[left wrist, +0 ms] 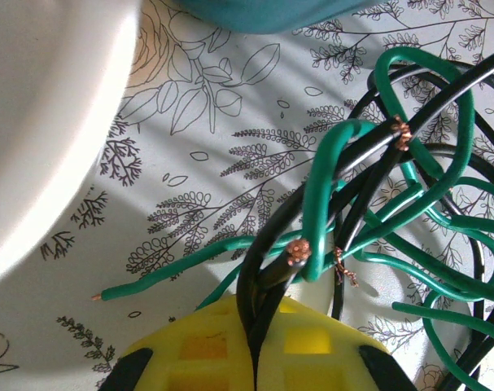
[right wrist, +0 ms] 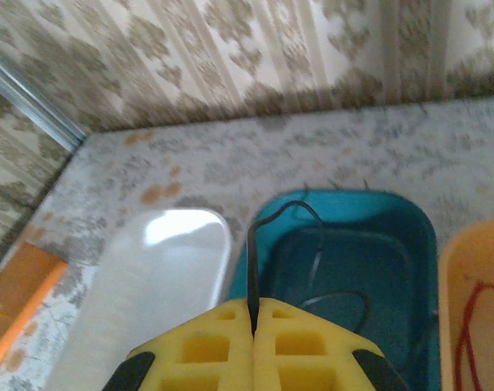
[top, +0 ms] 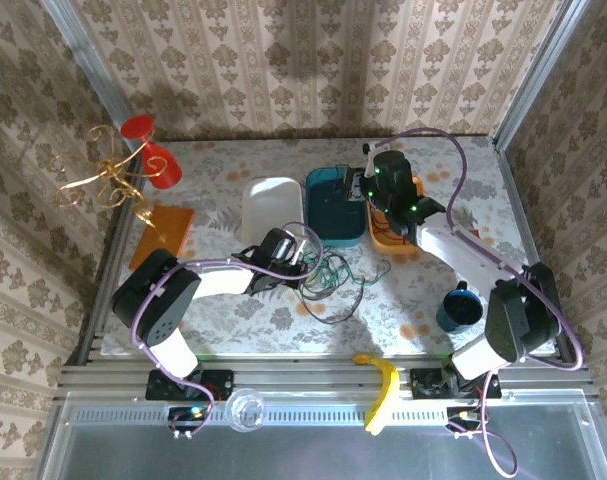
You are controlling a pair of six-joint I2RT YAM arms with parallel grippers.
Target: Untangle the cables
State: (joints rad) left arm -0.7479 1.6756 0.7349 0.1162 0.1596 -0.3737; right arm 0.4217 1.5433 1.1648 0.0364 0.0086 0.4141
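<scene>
The cables form a loose tangle (top: pixel 333 283) on the flowered table (top: pixel 233 310), just in front of the teal tray (top: pixel 328 215) and the white tray (top: pixel 271 208). Up close, the green cables (left wrist: pixel 324 187) loop over and under black ones, with bare copper ends showing at several tips. One green end lies flat on the tabletop, pointing left.

The left gripper (top: pixel 305 252) sits at the left edge of the tangle. Its yellow fingers (left wrist: pixel 206 350) are pressed together on a pair of black cables (left wrist: pixel 255 281) that run up between them into the knot.

The right gripper (top: pixel 365 188) hangs over the teal tray. Its yellow fingers (right wrist: pixel 312 342) are closed on a single black cable (right wrist: pixel 252 261), which rises from the seam, arches over and drops into the tray, where more of it curls on the bottom. A red cable (right wrist: pixel 473 314) lies in the orange tray (right wrist: pixel 458 269) beside the teal one.

Further out, an orange board (top: pixel 163 232) lies at the left edge and a dark blue mug (top: pixel 461 308) stands near the right arm. A banana (top: pixel 381 385) rests on the metal rail at the front.
</scene>
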